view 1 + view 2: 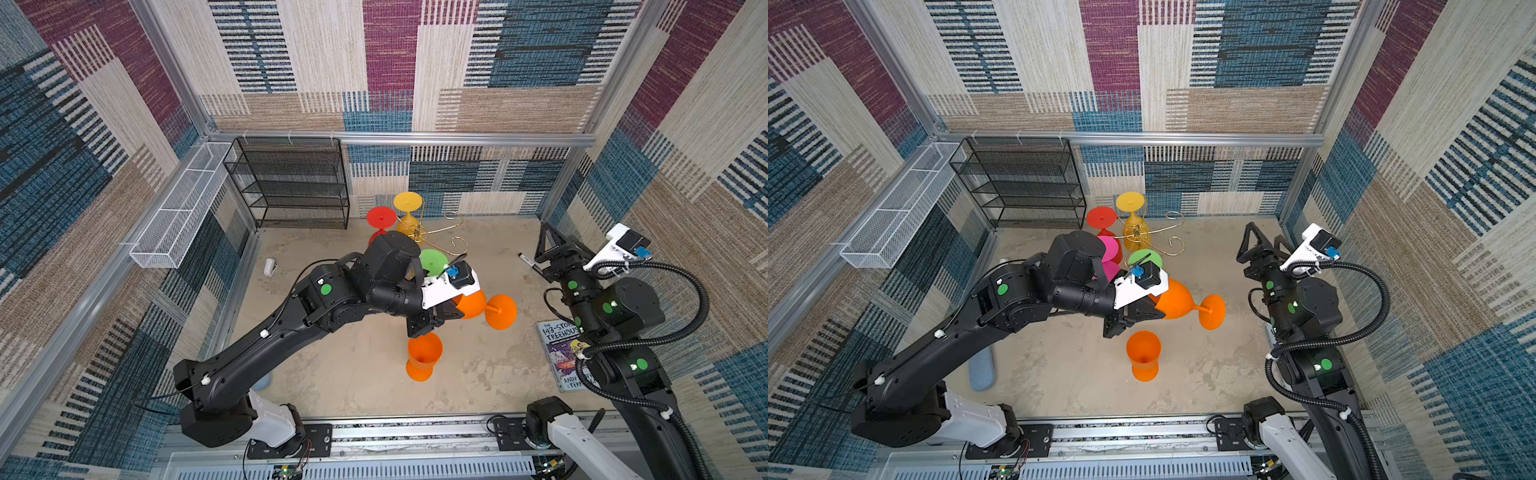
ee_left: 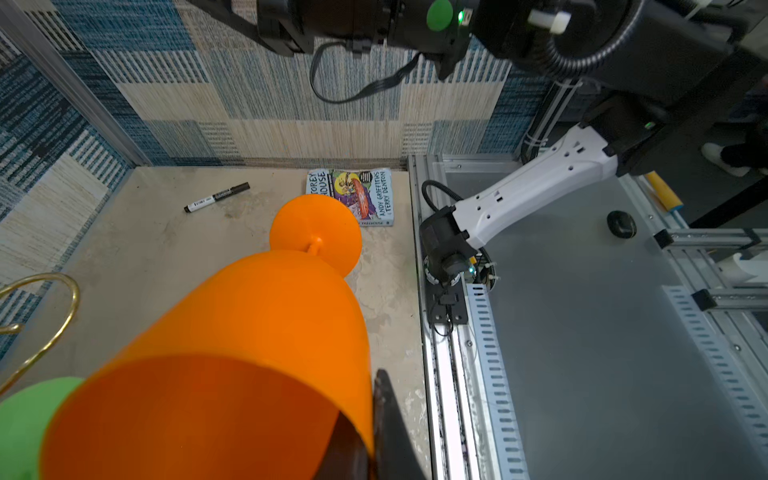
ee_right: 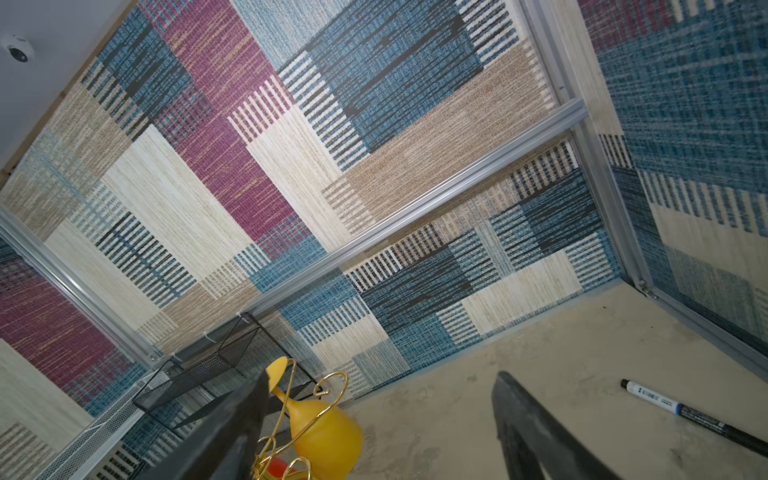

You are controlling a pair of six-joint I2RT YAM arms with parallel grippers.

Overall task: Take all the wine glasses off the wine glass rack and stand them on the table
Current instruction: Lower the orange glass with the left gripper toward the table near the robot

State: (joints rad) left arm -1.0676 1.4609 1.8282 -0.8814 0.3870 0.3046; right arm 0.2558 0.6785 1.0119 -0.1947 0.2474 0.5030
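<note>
1. L claw [image 1: 1152, 311]: closed tight on the rim wall of the orange wine glass [image 1: 1177, 301]. One finger [image 2: 388, 415] sits outside the bowl; the other shows dark through the wall from inside.
2. Glass attitude: tipped on its side. The bowl mouth is at the claw, and the stem and foot point away from it toward the R arm's side.
3. Wine glass rack [image 1: 1137, 237]: stands just beyond the L claw on the rear-wall side. The held glass is apart from it. In the L wrist view one gold scroll is near the bowl w/ a gap between.
4. Glasses hanging foot-up on the rack:
   - yellow glass [image 1: 409, 201]
   - red glass [image 1: 381, 217]
   - pink glass [image 1: 1109, 249]
   - green glass [image 1: 1145, 258], closest to the L claw.
5. Second orange glass [image 1: 424, 357]: stands upright on the tabletop [image 1: 353, 365], just to the near side of the L claw.
6. R claw [image 1: 559, 251]: jaws spread wide, holding nothing. It is well apart from the held glass and points toward the rear wall, w/ a marker [image 1: 530, 262] lying near it.
</note>
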